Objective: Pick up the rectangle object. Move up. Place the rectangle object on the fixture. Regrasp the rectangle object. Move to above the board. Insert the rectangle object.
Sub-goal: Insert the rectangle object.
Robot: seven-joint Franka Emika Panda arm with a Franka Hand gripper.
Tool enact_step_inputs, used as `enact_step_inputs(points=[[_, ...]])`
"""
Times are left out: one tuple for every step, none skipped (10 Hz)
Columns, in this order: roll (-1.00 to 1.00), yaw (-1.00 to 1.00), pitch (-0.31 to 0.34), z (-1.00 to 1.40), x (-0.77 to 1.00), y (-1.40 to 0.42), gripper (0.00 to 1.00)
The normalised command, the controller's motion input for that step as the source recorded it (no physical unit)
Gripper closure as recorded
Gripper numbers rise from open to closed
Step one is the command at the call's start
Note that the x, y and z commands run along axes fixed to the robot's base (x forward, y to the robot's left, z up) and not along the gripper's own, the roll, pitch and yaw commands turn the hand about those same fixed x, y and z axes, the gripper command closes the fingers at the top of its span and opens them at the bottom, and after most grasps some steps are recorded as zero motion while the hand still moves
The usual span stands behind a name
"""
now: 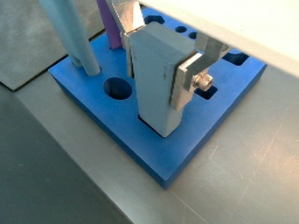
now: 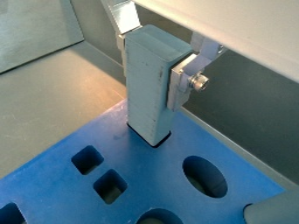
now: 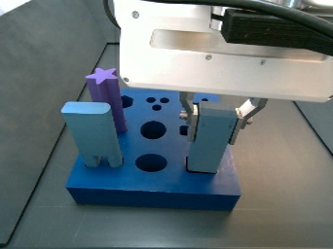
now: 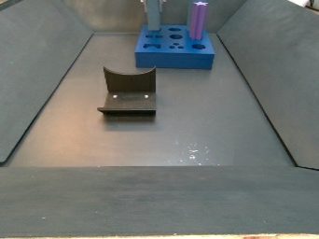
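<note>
Here the gripper [image 3: 213,107] clamps the slate-blue rectangle object [image 3: 208,141] (upright, flat-sided), its foot in the board [image 3: 156,185]

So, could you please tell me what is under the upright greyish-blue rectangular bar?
The bright blue holed board: the greyish-blue rectangular bar, gripped by the hand, stands in a corner hole. The hole's inside and the bar's bottom end are covered.

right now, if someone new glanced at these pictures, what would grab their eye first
The large bright blue slab with cut-out holes stands out against the dark floor. The tool is at its corner, its silver fingers clamped on a tall greyish-blue rectangular bar standing upright with its lower end in a hole. A purple star-topped post and a wider pale blue block stand on the slab's other side; a dark cradle fixture sits apart on the floor.
</note>
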Motion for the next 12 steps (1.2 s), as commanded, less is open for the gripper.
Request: enact_step_inputs(points=[[-0.11,0.00,-0.214,-0.78,-0.06,0.03,1.00],[0.00,0.00,-0.071,-0.87,-0.10,0.00,1.00],[0.00,-0.01,-0.040,-0.99,-0.05,0.00,1.00],[0.01,0.00,-0.023,-1.00,0.00,0.00,1.00],[0.06,0.00,-0.043,-1.00,0.00,0.00,1.00],[0.06,0.00,-0.037,-1.00,0.00,0.00,1.00],[0.08,0.00,-0.077,-1.00,0.00,0.00,1.00],[0.40,0.10,-0.071,-0.71,0.00,-0.08,1.00],[0.20,0.07,-0.003,-0.14,-0.09,-0.03,1.00],[0.11,0.00,0.000,0.00,-0.03,0.00,1.00],[0.29,0.04,-0.377,-0.35,-0.23,-0.02,1.00],[0.30,0.15,-0.663,-0.56,-0.28,0.00,1.00]])
